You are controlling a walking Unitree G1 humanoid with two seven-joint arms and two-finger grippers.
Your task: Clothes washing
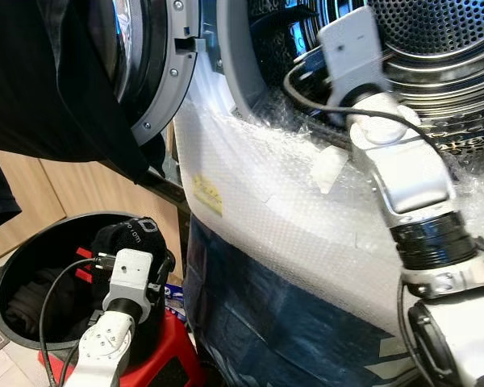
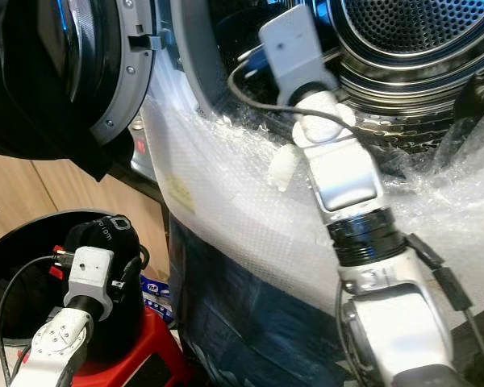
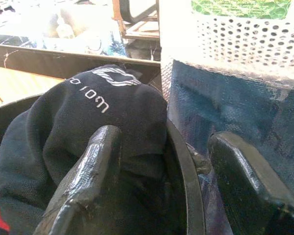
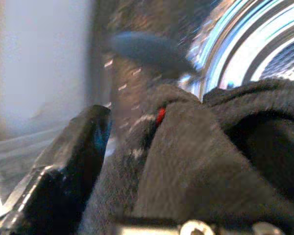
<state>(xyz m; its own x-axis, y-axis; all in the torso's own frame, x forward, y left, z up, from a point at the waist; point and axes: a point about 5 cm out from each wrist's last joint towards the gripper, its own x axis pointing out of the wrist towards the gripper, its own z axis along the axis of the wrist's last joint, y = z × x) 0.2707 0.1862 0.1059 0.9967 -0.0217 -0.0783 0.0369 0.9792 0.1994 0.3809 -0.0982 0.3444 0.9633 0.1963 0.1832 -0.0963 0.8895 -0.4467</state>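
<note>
A front-loading washer stands before me with its steel drum (image 1: 444, 40) exposed and its round door (image 1: 157, 72) swung open to the left. My right arm reaches up into the drum mouth. In the right wrist view the right gripper (image 4: 152, 147) is shut on a dark grey garment (image 4: 196, 161) with a small red tag. Low on the left sits a black round basket (image 1: 16, 258) holding dark clothes. A black garment with white lettering (image 3: 98, 112) is draped on its rim. My left gripper (image 3: 166, 142) is open, one finger on that garment, the other outside the rim.
Bubble wrap (image 1: 282, 201) covers the washer's front above a dark blue panel (image 1: 266, 322). A large black cloth (image 1: 48, 81) hangs at the top left, in front of the door. A red stool (image 1: 173, 355) stands by the basket. Wooden panelling (image 1: 81, 193) lies behind.
</note>
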